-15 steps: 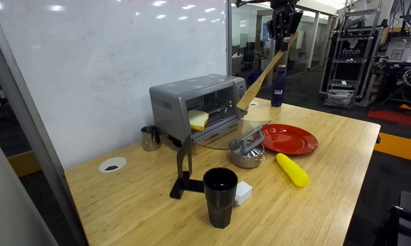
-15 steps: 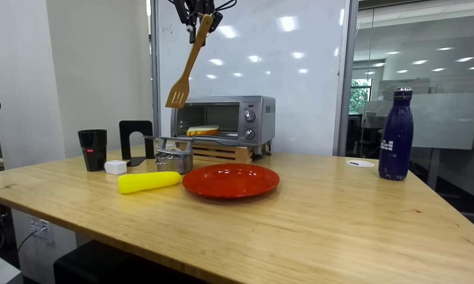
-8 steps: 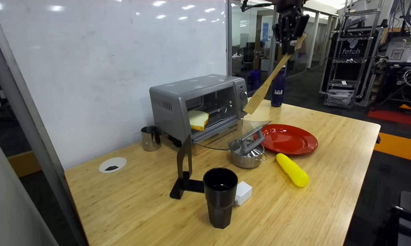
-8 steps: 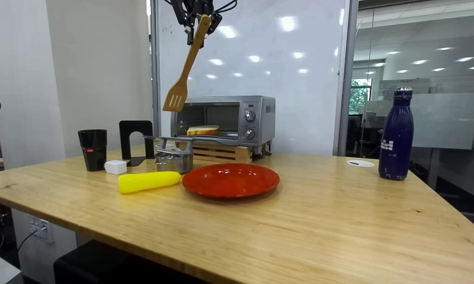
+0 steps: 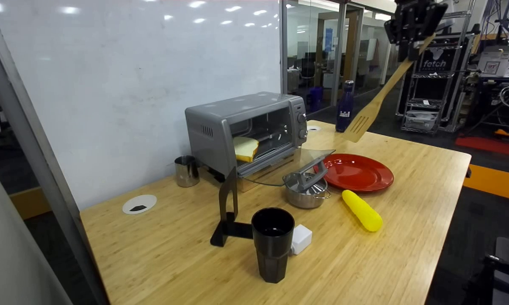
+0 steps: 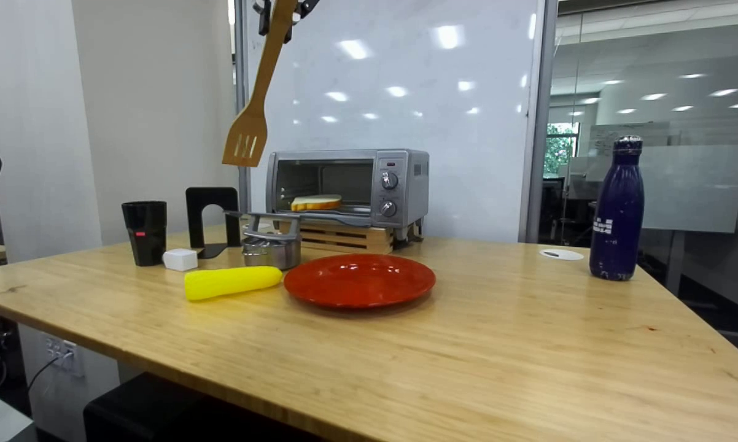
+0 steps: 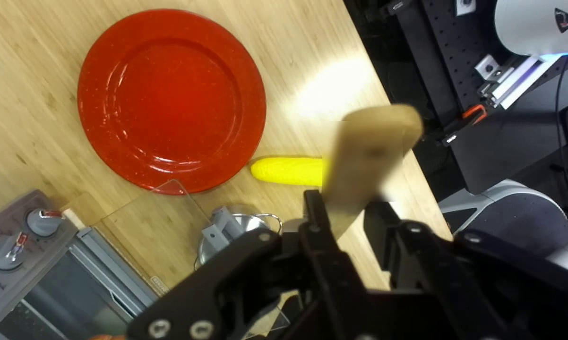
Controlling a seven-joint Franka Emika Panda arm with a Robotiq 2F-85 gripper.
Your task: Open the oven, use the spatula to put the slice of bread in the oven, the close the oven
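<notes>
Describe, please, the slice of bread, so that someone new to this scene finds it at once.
On the wooden table, find the large grey oven with its front open. Inside lies the slice of bread. Unlike the long, bright yellow object beside the red plate, it is flat, with a pale top and a yellow-brown crust.

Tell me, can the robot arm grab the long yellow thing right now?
Probably not: the gripper is busy, shut on the spatula, though nothing seems to cover the yellow thing.
</notes>
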